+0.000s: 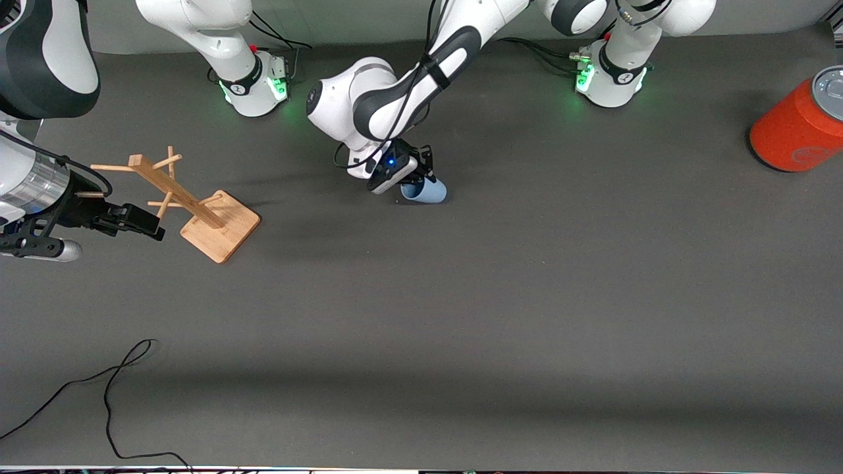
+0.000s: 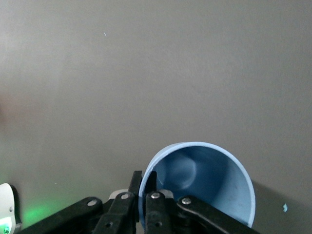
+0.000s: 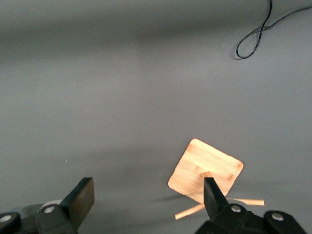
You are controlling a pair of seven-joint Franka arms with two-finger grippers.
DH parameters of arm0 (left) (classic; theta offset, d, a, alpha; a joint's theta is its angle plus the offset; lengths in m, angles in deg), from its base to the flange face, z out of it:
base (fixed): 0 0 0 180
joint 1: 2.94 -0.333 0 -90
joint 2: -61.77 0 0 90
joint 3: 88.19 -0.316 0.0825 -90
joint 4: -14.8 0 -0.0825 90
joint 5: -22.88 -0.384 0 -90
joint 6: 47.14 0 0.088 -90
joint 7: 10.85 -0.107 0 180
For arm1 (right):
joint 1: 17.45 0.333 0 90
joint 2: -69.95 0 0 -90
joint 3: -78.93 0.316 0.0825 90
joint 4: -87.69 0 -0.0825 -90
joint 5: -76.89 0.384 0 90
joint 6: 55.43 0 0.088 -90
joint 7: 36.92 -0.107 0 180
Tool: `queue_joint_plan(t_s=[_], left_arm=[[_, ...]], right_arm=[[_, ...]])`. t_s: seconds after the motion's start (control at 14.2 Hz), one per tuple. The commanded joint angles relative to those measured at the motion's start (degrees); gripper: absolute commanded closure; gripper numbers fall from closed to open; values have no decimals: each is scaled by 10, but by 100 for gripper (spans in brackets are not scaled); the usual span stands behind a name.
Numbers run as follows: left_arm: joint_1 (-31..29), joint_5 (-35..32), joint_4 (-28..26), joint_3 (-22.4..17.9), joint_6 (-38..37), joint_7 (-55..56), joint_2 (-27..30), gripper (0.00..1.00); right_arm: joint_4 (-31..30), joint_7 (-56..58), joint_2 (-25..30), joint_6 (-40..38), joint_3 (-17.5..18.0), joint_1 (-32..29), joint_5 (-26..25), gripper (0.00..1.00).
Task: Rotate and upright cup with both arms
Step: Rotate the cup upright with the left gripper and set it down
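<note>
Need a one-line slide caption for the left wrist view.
Left pincer shut on the rim of the light blue cup, mouth facing the camera, over the grey table.

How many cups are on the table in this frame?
1. The light blue cup lies tilted on the table between the two arm bases, with the left tool shut on its rim. No other cup shows.

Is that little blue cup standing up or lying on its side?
Tipped on its side. The cup shows its open mouth sideways in the left wrist view, where the left gripper pinches its rim; it looks empty inside.
</note>
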State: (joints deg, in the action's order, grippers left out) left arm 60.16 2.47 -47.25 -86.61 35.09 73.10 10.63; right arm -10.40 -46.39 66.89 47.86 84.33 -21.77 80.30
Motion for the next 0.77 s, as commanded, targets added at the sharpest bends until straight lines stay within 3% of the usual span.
queue_joint_plan(t_s=[0.0,0.21,0.35,0.63,0.7], left_arm=[[-16,13,1,1,-15,2,31,100],[-67,58,-13,-1,-13,-16,121,100],[-110,91,-80,1,20,-58,203,100],[-148,107,-335,1,194,-117,356,100],[-158,115,-398,0,252,-122,380,100]], right_arm=[[26,-11,-12,-2,-2,-3,6,0],[23,-68,-12,-1,-2,-1,8,0],[19,-94,-11,-2,-1,5,6,0],[21,-94,-19,12,0,5,-6,0],[22,-94,-21,15,4,5,-36,0]])
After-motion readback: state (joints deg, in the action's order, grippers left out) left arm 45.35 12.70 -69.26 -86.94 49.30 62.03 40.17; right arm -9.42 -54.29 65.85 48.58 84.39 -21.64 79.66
